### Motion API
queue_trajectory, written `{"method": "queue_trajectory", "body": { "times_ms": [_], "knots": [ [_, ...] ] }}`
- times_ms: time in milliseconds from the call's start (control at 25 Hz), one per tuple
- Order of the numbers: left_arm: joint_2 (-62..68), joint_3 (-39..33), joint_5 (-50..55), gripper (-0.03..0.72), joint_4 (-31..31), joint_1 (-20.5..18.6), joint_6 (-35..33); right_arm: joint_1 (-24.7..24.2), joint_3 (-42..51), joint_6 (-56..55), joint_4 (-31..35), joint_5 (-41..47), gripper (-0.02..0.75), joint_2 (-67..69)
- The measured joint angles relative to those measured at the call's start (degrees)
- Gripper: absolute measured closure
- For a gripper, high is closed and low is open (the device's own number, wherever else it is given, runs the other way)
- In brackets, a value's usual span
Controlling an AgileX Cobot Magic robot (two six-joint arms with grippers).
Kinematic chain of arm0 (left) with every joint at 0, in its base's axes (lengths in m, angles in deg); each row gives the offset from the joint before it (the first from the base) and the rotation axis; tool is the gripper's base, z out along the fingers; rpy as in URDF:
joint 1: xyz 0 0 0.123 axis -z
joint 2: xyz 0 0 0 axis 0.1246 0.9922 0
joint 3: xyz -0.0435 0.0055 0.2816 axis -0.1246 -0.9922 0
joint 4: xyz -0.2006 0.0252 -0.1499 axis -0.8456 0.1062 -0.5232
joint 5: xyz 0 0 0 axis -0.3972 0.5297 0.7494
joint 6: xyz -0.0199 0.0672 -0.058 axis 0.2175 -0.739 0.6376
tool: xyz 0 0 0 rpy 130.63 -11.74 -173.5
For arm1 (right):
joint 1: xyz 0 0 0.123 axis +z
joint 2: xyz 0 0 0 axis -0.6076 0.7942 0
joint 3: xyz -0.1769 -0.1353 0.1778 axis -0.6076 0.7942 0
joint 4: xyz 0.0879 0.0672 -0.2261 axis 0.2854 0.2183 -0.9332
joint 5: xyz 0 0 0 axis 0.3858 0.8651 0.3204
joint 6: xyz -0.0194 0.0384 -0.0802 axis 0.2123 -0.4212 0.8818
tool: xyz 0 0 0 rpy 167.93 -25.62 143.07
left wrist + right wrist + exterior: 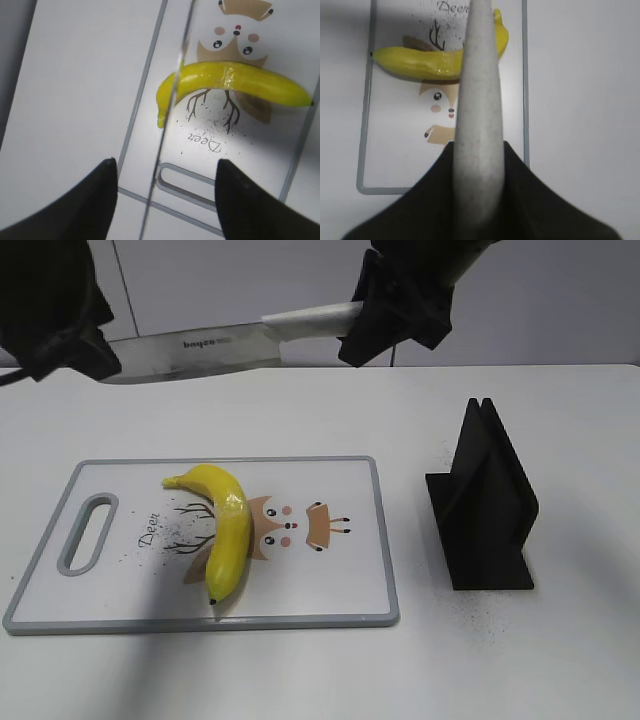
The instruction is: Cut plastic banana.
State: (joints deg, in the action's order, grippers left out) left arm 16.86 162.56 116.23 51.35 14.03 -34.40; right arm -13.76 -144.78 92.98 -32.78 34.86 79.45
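Observation:
The plastic banana (pixel 225 530) lies on the white cutting board (pixel 330 590), stem at the far left, dark tip toward the front edge. My right gripper (pixel 395 315) is shut on the pale handle of a kitchen knife (pixel 200 350) and holds it level, high above the board's far side, blade pointing left. My left gripper (pixel 62 340) is open at the blade's tip. In the left wrist view the blade's thin edge (pixel 167 115) runs between the spread fingers (pixel 166 167) over the banana (pixel 235 82). In the right wrist view the handle (pixel 477 100) hides part of the banana (pixel 420 62).
A black knife stand (pixel 485 505) sits on the white table right of the board. The board has a grey rim, a handle slot (pixel 88 533) at its left end and a deer print (pixel 290 530). Dark specks lie around the stand and on the board.

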Motion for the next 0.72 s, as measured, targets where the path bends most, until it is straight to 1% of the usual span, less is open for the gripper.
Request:
{"method": "queue_trajectory", "body": {
  "times_ms": [120, 240, 280, 320, 360, 400, 440, 480, 560, 720],
  "knots": [
    [3.18, 0.0, -0.92, 0.096, 0.12, 0.04, -0.21, 0.0, -0.02, 2.4, 2.67, 0.0, 0.571, 0.0],
    [5.78, 0.0, -1.26, 0.114, 0.12, 0.04, -0.21, 0.0, -0.02, 3.11, 3.3, -0.05, 0.571, 0.24],
    [6.5, 0.0, -1.54, 0.147, 0.12, 0.04, -0.21, 0.0, -0.02, 3.18, 3.3, 0.2, 0.571, 0.5],
    [7.01, 0.0, -1.73, 0.215, 0.07, 0.04, -0.21, 0.0, -0.02, 3.22, 3.3, 0.72, 0.571, 0.84],
    [7.3, 0.0, -1.95, 0.301, 0.07, 0.04, -0.21, 0.0, -0.02, 3.22, 2.95, 1.4, 0.571, 1.35],
    [7.54, 0.0, -1.73, 0.433, -0.02, 0.04, -0.21, 0.0, -0.02, 3.17, 2.67, 1.54, 0.571, 1.97],
    [7.67, 0.0, -1.66, 0.534, -0.08, 0.04, -0.21, 0.0, -0.02, 3.11, 2.49, 1.32, 0.571, 2.48],
    [7.75, 0.0, -1.46, 0.594, -0.4, 0.04, -0.21, 0.0, -0.02, 3.05, 2.38, 1.11, 0.571, 2.83],
    [8.36, 0.0, -0.91, 0.644, -0.93, 0.04, -0.42, 0.0, -0.02, 3.33, 1.96, 0.76, 0.571, 3.17],
    [10.65, 0.0, -1.19, 0.667, -1.64, 0.04, -0.64, 0.0, -0.02, 2.79, 0.7, 0.58, 0.571, 4.47]
  ]
}}
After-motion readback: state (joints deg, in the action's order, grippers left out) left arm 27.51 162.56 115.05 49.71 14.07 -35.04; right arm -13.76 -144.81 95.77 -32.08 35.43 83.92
